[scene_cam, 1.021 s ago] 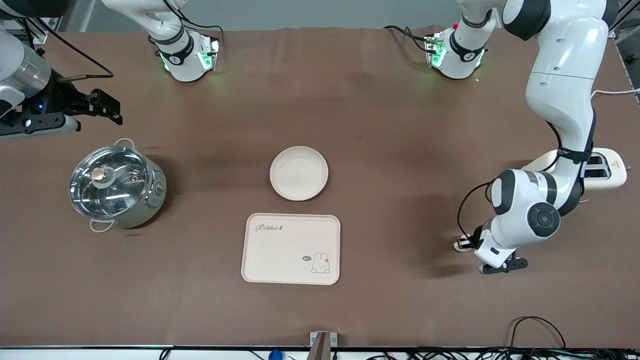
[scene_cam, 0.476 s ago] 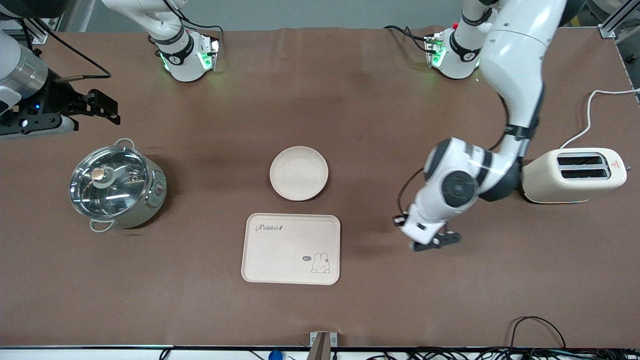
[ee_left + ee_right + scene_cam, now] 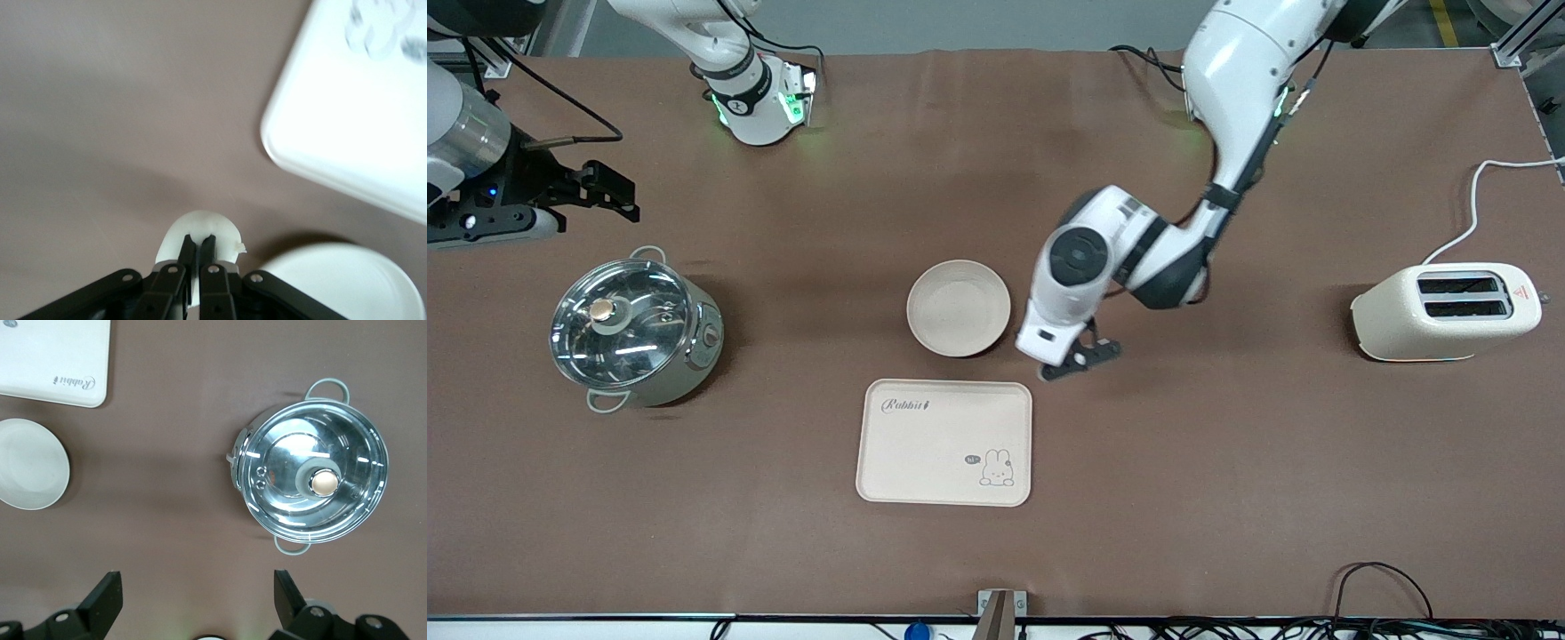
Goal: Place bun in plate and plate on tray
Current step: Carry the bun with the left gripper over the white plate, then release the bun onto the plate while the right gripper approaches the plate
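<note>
One small pale cream bun (image 3: 202, 230) is clamped in the left gripper (image 3: 197, 245).

One round cream-white plate (image 3: 959, 308) and one cream rectangular tray (image 3: 944, 442) are seen just beside it; the right gripper (image 3: 197, 597), fingers spread, is held waiting above one lidded steel pot (image 3: 311, 484).

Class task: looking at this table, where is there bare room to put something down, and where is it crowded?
Bare cloth lies between the tray and the toaster, and between the pot and the plate. It is crowded beside the plate, where the left hand holds the bun above the cloth. The right hand waits above the pot's end.
</note>
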Action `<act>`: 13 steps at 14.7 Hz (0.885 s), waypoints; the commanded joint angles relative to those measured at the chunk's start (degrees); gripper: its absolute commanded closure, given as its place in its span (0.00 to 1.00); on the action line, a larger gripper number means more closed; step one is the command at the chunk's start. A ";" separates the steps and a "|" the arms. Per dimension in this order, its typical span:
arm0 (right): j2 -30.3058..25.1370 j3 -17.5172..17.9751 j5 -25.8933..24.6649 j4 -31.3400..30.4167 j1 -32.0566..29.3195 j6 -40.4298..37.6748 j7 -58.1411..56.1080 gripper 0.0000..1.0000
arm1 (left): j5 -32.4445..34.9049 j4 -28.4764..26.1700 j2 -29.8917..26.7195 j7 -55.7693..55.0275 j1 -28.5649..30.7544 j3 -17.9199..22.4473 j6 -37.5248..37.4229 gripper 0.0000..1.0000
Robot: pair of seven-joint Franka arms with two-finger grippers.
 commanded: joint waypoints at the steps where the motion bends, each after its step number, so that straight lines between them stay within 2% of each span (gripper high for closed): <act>1: -0.16 0.31 -0.64 -1.94 -0.91 0.56 0.16 0.00 | -1.03 2.27 2.65 -7.49 -4.60 0.35 1.99 1.00; 5: -0.51 0.22 0.23 -6.68 -1.79 2.40 0.42 0.00 | -5.00 2.36 5.46 -14.62 -10.23 0.35 9.62 0.99; 6: -0.51 0.22 2.07 -9.04 -2.84 3.19 0.43 0.00 | -5.00 2.36 6.43 -16.47 -11.46 0.35 12.09 0.99; 8: -0.68 0.22 7.51 -14.57 -4.42 6.34 0.34 0.00 | -4.91 2.36 7.23 -17.45 -12.18 0.44 12.99 0.90; 10: -0.95 0.40 11.64 -18.80 -3.91 10.38 0.34 0.00 | -4.91 2.36 7.40 -16.75 -11.83 0.53 12.99 0.70; 11: -0.77 0.66 13.06 -19.52 -2.86 12.75 0.42 0.00 | -4.65 2.45 7.32 -16.66 -11.65 0.79 12.90 0.39; 12: -0.77 0.66 13.24 -20.22 -0.85 15.21 0.69 0.00 | -4.39 2.54 7.06 -16.66 -11.65 1.05 12.90 0.00; 13: -0.34 0.66 13.42 -21.44 0.74 18.54 0.95 0.00 | -4.30 2.97 6.62 -16.75 -11.56 1.14 12.29 0.00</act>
